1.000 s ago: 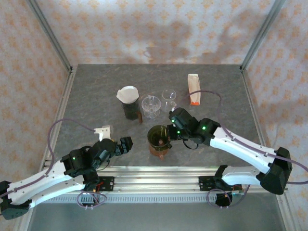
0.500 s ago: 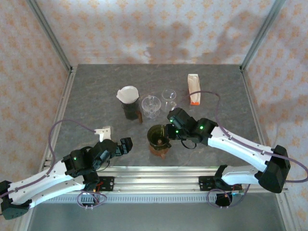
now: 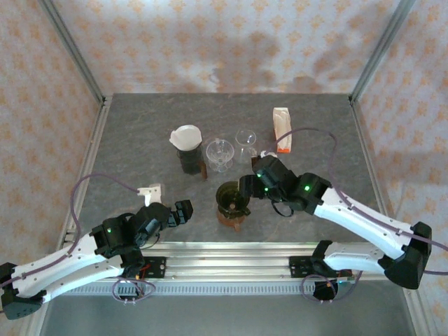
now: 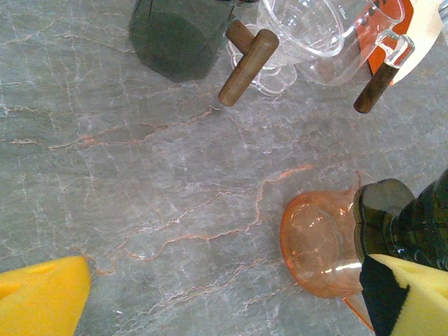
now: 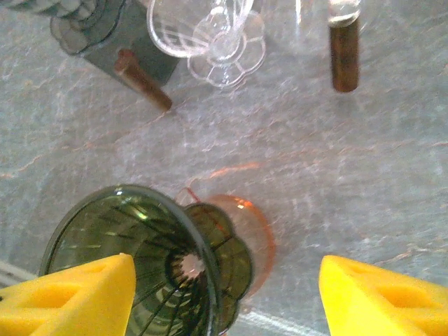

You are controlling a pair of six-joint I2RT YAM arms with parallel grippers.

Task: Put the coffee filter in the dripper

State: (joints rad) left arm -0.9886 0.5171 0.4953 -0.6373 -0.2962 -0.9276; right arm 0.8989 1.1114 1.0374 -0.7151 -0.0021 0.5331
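Nearest the bases, on the left: left gripper [image 3: 183, 210], yellow-padded jaws spread wide, nothing between them, well above bare table.

Right of it, mid-table: right gripper [image 3: 244, 187], jaws likewise parted and holding nothing. Just beside it, a dark green ribbed glass dripper [image 3: 229, 197], mouth up, seated on a round orange glass base [image 3: 232, 218]. From the right wrist, left yellow pad [image 5: 70, 294] overlapping the dripper's rim; contact or a gap, cannot tell.

Near the left gripper, a small white camera mount on the arm.

Farther back and to the left: white paper coffee filter [image 3: 186, 136], resting in the top of a dark green vessel with a wooden handle [image 3: 190, 159]. Well apart from both grippers, beyond and left of the green dripper. Open mouth up, narrow end down and hidden inside the vessel, long axis roughly upright.

Beside that vessel, two clear glass drippers with wooden handles [image 3: 220, 154] [image 3: 246, 138]. Farther right, a cream and orange carton [image 3: 281, 129], lying flat.

Underneath, a grey marbled tabletop [image 3: 126, 140] with faint orange veins. Around it, slanted metal frame posts [image 3: 70, 49] and peach floral-patterned walls [image 3: 224, 42].
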